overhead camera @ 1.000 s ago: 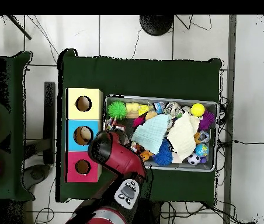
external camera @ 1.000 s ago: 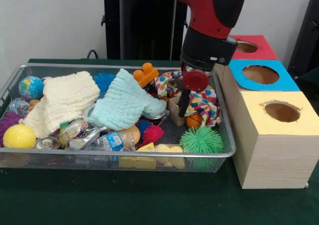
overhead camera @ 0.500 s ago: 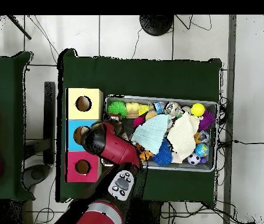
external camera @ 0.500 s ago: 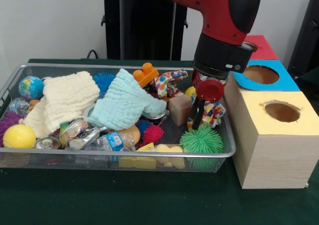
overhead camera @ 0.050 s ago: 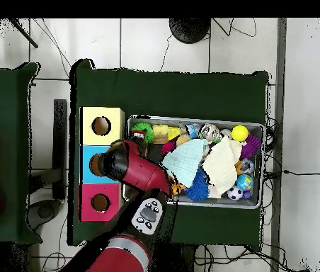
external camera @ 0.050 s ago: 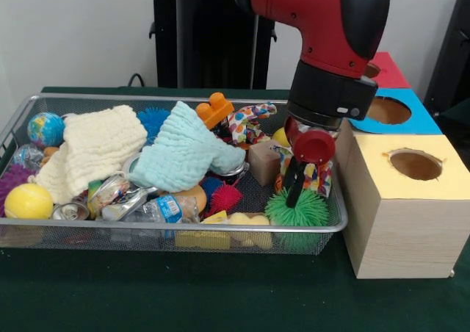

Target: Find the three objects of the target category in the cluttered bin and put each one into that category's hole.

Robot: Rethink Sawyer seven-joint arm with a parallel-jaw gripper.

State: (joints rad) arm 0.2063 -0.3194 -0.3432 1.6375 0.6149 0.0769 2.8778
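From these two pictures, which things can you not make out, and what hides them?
- Gripper, front view: open or shut is unclear against the multicoloured spotted cloth; overhead view, the red and black arm covers it.
- Red-topped wooden box, front view: the arm hides its hole.
- Silver wire-mesh bin, front view: the pale blue cloth and cream cloth cover what lies beneath.

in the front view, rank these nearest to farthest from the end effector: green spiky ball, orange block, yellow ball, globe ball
Measured from the end effector in the front view:
1. green spiky ball, right below it at the bin's front corner.
2. orange block, behind the light blue cloth, mid-bin.
3. yellow ball and globe ball, both at the bin's opposite end; too close to call.
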